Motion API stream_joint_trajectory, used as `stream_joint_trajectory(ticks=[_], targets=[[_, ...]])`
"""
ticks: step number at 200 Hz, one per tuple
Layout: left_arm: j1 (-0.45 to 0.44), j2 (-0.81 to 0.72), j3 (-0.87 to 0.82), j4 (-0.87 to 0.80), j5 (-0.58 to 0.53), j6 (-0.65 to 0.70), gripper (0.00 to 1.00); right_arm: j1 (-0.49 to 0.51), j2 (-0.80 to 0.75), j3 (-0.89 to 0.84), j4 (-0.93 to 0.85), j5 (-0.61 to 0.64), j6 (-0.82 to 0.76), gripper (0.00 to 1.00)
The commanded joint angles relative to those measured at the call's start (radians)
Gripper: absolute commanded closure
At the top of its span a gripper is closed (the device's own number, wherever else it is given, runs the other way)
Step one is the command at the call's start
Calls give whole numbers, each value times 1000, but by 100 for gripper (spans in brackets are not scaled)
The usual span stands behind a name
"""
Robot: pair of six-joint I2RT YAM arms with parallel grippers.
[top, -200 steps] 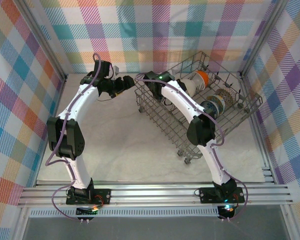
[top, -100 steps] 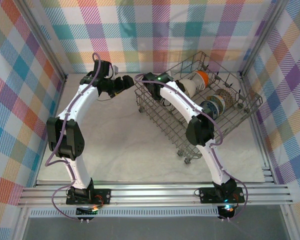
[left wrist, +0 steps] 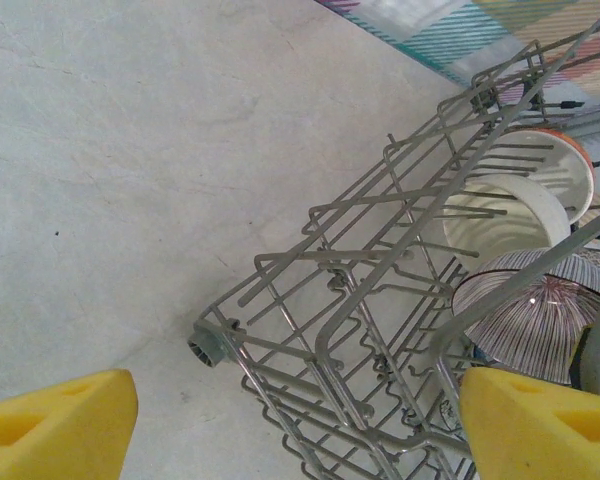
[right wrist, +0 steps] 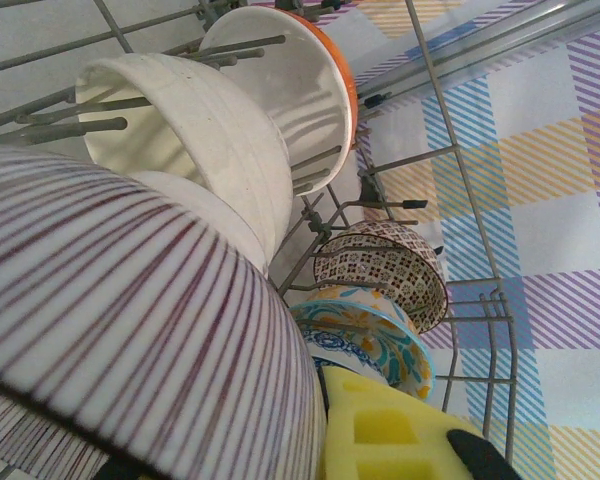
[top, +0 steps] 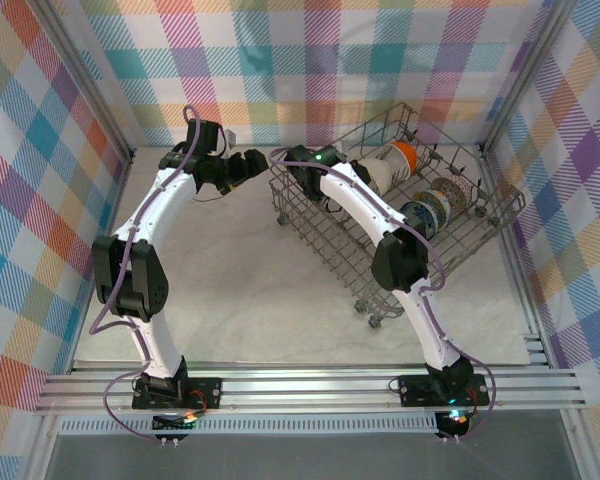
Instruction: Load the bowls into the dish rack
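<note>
While left jaws gape beside dish rack point(left wrist: 318, 352) | right jaws (inside rack) clamp striped bowl point(right wrist: 130, 330)

I am in a robot lab booth: checked cloth walls point(top: 310, 60) on a metal frame point(top: 310, 383) around my bench point(top: 230, 280).

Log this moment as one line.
left gripper open beside dish rack | right gripper shut on striped bowl | white bowl, orange bowl racked

Grey wire dish rack point(top: 325, 235) sits skewed far right; white, orange, patterned bowls point(right wrist: 210, 140) on edge inside, plus a striped bowl point(right wrist: 130, 320).
</note>
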Motion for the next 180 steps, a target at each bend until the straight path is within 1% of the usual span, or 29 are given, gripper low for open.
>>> stream_joint_trajectory(ticks=[1,31,50,71,91,114,180], targets=[[8,-41,6,15,0,-7,16,16,56,24,-10,59,-10,84],[8,-38,5,20,3,-8,16,24,53,24,-4,42,-27,81],[8,-37,2,24,3,-7,16,28,50,24,3,22,-41,73],[8,-33,2,26,2,-8,16,30,48,23,4,-18,-41,72],[9,-29,7,27,3,-6,16,33,48,24,11,-32,-47,72],[11,-21,12,29,7,-6,16,33,42,24,22,-52,-55,70],[15,-10,19,30,14,-5,16,34,23,18,49,-188,-97,54]])
